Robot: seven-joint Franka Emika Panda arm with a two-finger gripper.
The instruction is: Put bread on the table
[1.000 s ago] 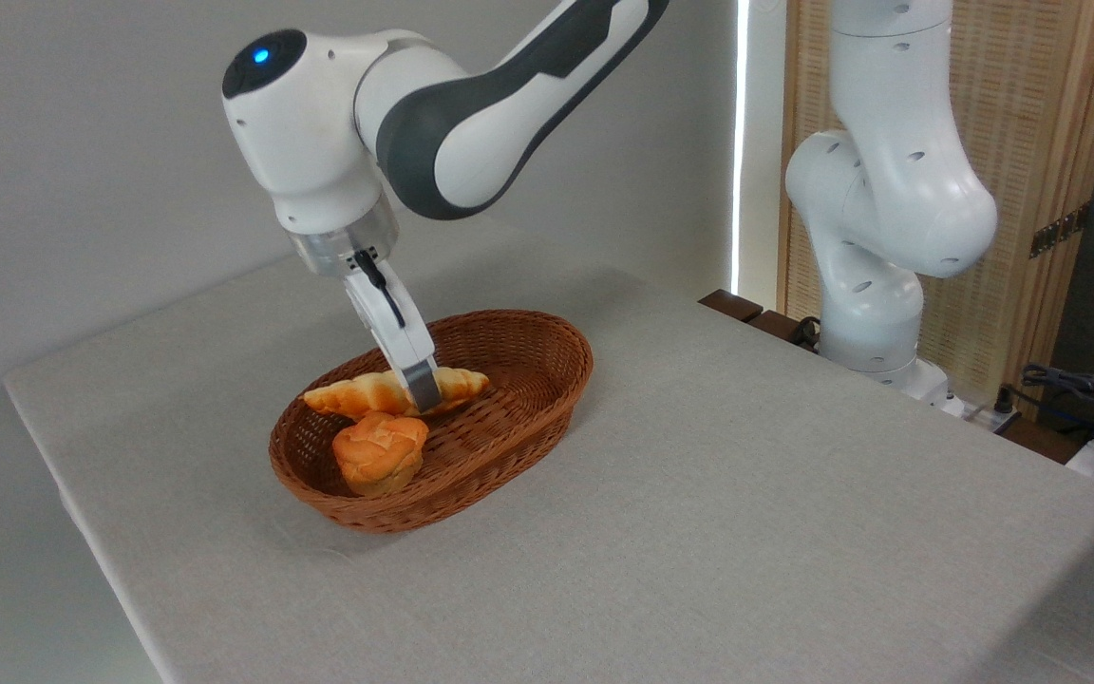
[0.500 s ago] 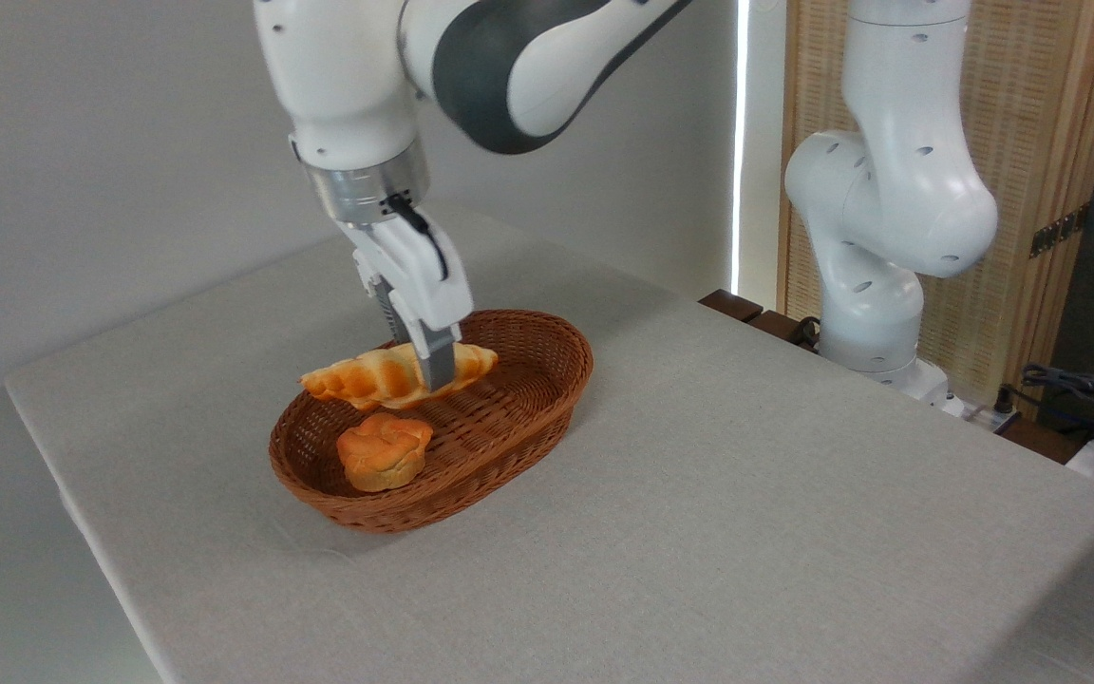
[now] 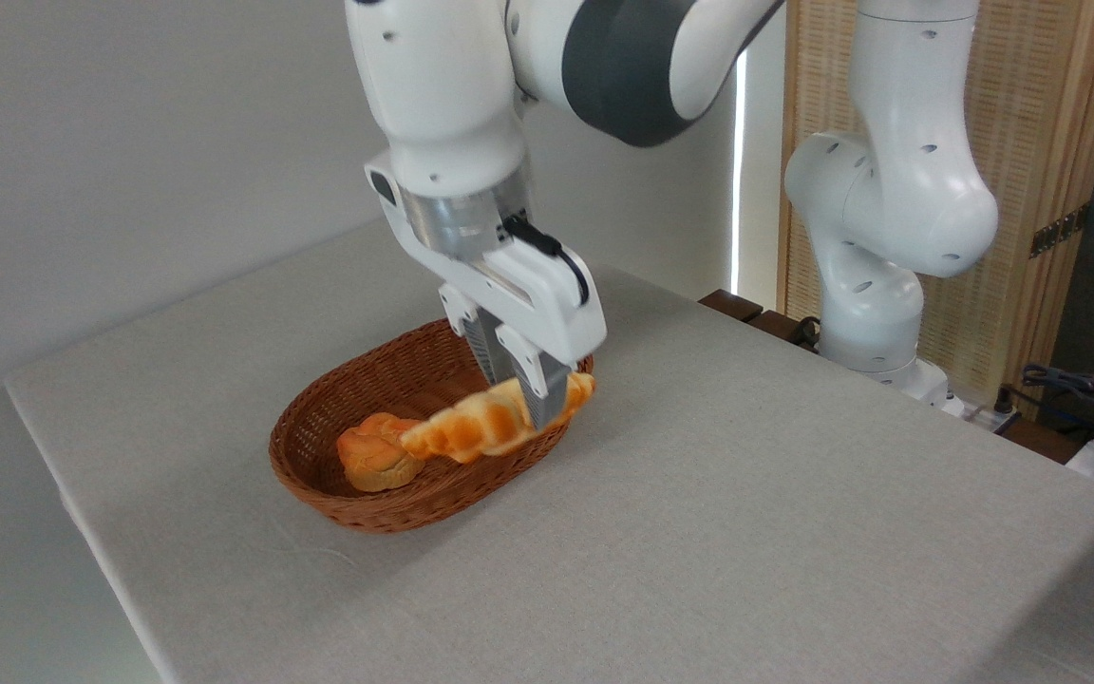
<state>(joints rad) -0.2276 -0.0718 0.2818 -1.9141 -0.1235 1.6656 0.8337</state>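
Pinching the bread point(image 3: 495, 423) near its right end, our claw point(image 3: 530, 391) is holding it tilted over the basket's point(image 3: 319, 475) right rim, above the desk point(image 3: 746, 494). We are risking a slip, since the off-centre grip is letting the loaf sag.

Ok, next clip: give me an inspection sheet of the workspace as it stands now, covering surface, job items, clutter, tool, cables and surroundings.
Surface: table covered in plain light-grey cloth; nothing on it but the basket.
Job's things: bread, a long ridged loaf, held tilted above the basket's right end, not on the table.
Clutter: brown wicker basket; a small round bun lies inside it.
Tool: tool shut on the bread near its right end.
Cables: a black cable loops along the tool body; more cables beyond the table's right edge.
Surroundings: grey wall at left, wooden slatted screen behind the arm's base.
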